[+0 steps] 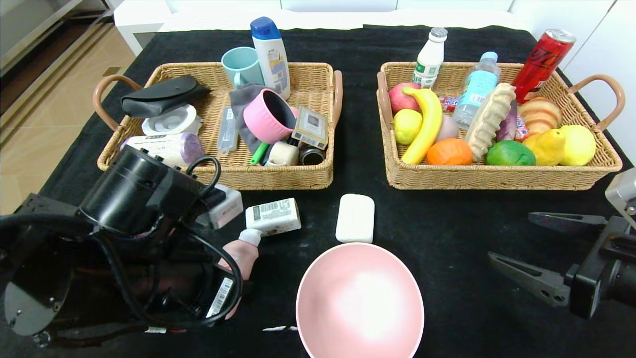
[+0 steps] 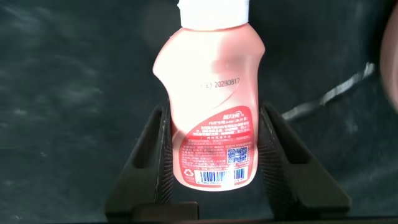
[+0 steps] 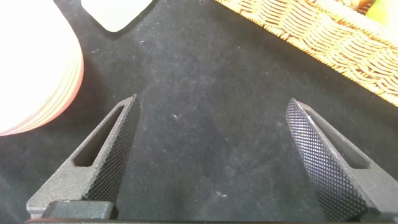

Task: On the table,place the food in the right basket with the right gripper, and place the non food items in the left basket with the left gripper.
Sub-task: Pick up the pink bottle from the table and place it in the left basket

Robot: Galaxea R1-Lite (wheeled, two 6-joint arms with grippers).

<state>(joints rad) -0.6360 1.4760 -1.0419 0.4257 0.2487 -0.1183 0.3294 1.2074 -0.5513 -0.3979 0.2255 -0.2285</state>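
Head view: the left gripper point(image 2: 211, 158) is seen low over the table point(image 1: 447, 278), its fingers point(image 2: 152, 155) clamped on the pink bottle point(image 2: 211, 106), whose white cap points ahead of the jaws toward the small white box point(image 1: 274, 216). Just beyond that box, toward the middle, the plain white bar point(image 1: 355, 218) is laid flat, and the big pink bowl point(image 1: 359, 300) is set beside the gripper, between the two arms. Farther ahead of the left gripper, the left basket point(image 1: 278, 176) is filled with a pink cup, a teal mug, a blue-capped bottle, a black pouch and the grey roll point(image 1: 166, 147) with its purple end. The right gripper point(image 3: 208, 155) is held spread apart and empty above bare cloth. Ahead of it, the right basket point(image 1: 497, 176) is packed with a banana, lemons, the orange fruit point(image 1: 449, 152), a croissant, bottles and a red can.
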